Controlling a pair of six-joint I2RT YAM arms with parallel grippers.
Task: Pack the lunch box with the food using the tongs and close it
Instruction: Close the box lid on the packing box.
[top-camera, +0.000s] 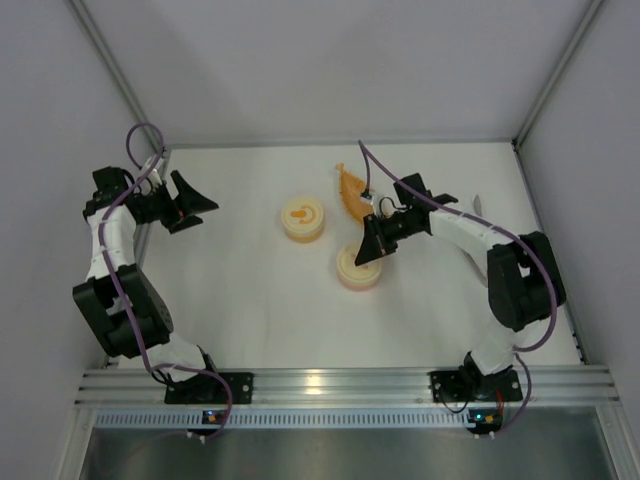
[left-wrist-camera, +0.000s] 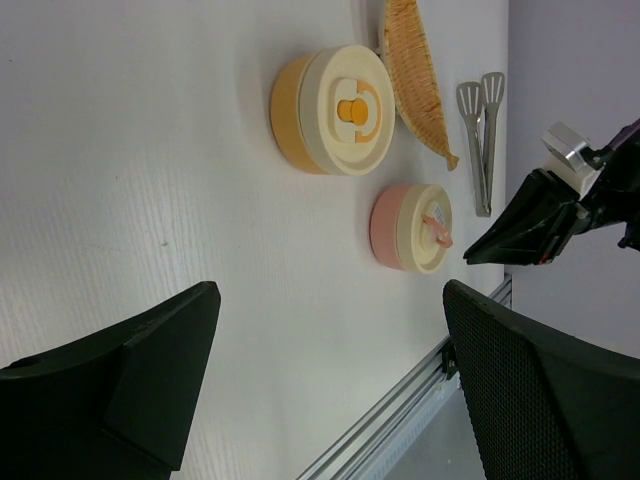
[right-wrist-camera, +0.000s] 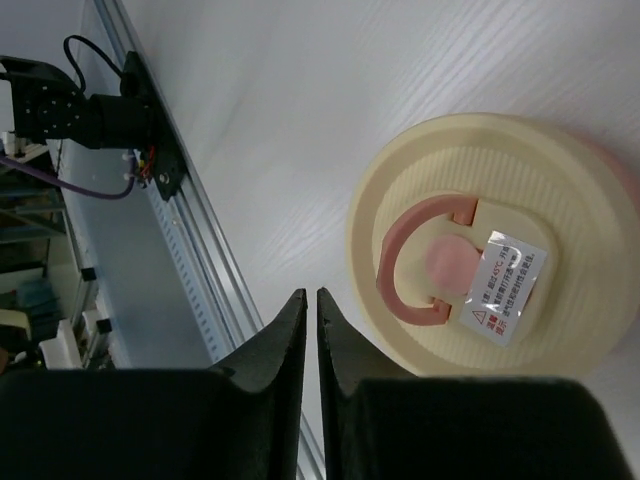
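Right gripper (right-wrist-camera: 310, 305), clamped shut on nothing, hangs just beside one small round pink lunch box with a cream lid (right-wrist-camera: 480, 255); the left gripper (left-wrist-camera: 325, 300) gapes wide, well apart to the left. Beyond sit one round orange box with a cream lid (top-camera: 302, 219) and one orange woven boat-shaped dish (top-camera: 350, 190), and one pair of slim silver metal tongs (left-wrist-camera: 484, 190) lies well to the right of that dish, behind the shut claw.

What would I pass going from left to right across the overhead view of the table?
left gripper → orange round container → pink round container
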